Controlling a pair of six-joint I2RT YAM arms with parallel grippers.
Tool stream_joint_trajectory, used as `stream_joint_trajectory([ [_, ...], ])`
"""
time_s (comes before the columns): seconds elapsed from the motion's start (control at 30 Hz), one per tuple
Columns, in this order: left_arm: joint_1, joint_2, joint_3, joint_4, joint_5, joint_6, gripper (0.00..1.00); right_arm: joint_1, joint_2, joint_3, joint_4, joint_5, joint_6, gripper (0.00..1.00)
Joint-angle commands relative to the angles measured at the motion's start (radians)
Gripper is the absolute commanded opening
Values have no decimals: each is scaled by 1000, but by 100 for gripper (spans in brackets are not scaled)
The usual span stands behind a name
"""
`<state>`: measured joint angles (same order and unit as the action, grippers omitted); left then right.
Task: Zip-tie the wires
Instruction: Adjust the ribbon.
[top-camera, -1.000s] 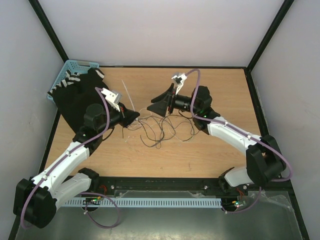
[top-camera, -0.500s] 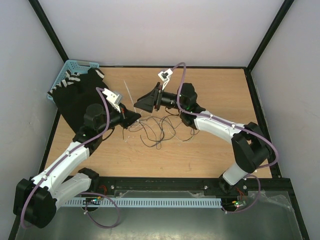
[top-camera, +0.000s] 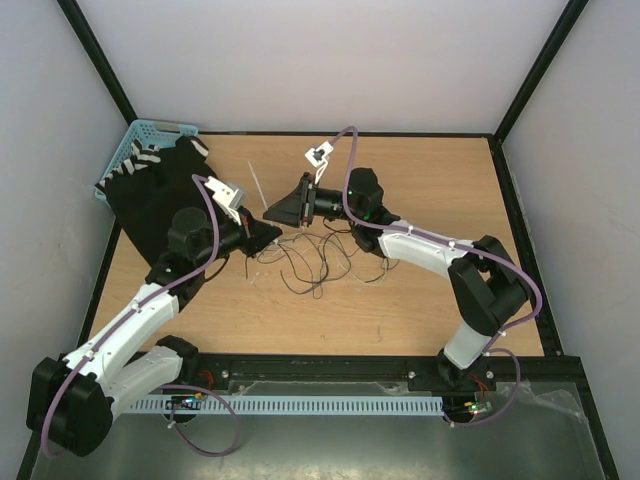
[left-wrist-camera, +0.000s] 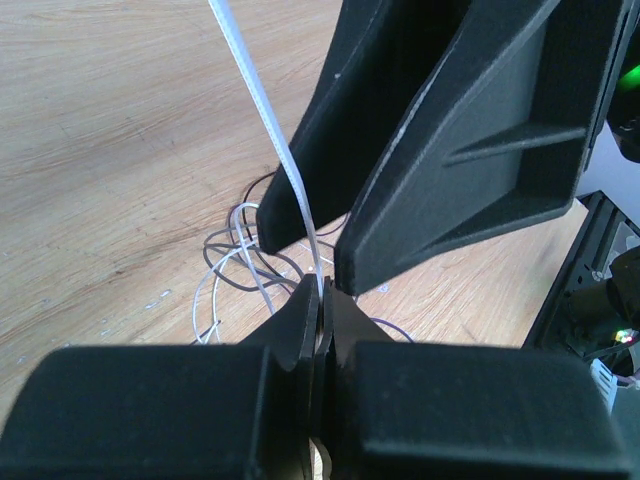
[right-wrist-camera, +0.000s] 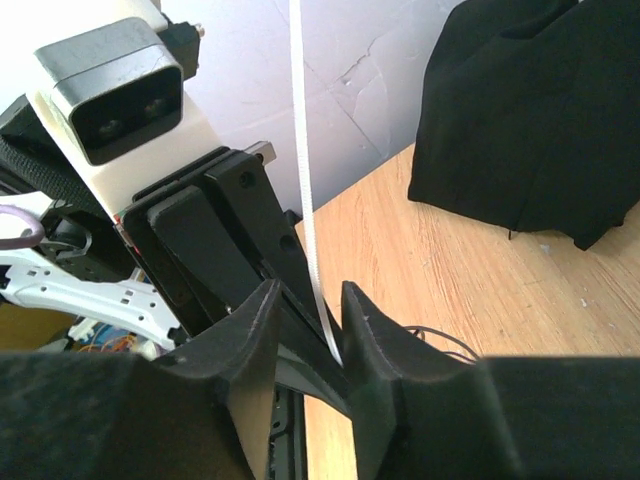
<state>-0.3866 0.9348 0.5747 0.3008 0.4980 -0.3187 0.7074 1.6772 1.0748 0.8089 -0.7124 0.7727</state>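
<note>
Two sets of jaws meet on one zip tie (left-wrist-camera: 268, 120). Nearest, the left jaws (left-wrist-camera: 320, 298) are pressed fully shut on the tie's lower end, so the white strip stands up out of them, leaning a little. Just above that pinch the right jaws (right-wrist-camera: 311, 300) stand part open, one finger on each side of the strip. A gap shows between them, so they are not clamped on it. Below and just beyond both sets of jaws, the wires (top-camera: 316, 262) lie loose on the counter (top-camera: 430, 200), a tangle of thin dark loops and curls held by neither arm. Beside the left arm lie a black cloth (top-camera: 150, 195) and a blue basket (top-camera: 150, 127).

The tie looks light, thin and springy. It is stiff enough to stand but likely to bow or twist if taken far from the pinch, and smooth enough to slip. A hold close above the left jaws, flat faces against the pads, seems best. The wires look limp and nearly weightless, and single strands would probably slide out of a grip. They are better gathered where the loops cross thickest, mid-tangle.
</note>
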Motion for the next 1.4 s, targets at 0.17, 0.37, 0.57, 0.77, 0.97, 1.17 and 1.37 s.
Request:
stream_joint_trajectory([
  [0.17,5,-1,24,23,16,-8,0,11,9,40,81,-55,31,8],
  [0.37,5,7,22,24,19,-3,0,1,-1,114,36,-15,5,0],
  [0.57,5,22,22,27,22,2,0,-11,-2,209,-74,12,-44,0],
  [0.77,5,33,22,29,26,3,0,-17,-7,215,-84,23,-41,0],
  [0.97,5,48,22,31,28,4,0,-40,-16,255,-109,45,-44,0],
  [1.17,5,82,25,41,32,3,0,-65,-19,312,-130,51,-50,0],
  [1.37,3,114,27,56,36,-5,0,-75,-26,338,-138,50,-54,0],
])
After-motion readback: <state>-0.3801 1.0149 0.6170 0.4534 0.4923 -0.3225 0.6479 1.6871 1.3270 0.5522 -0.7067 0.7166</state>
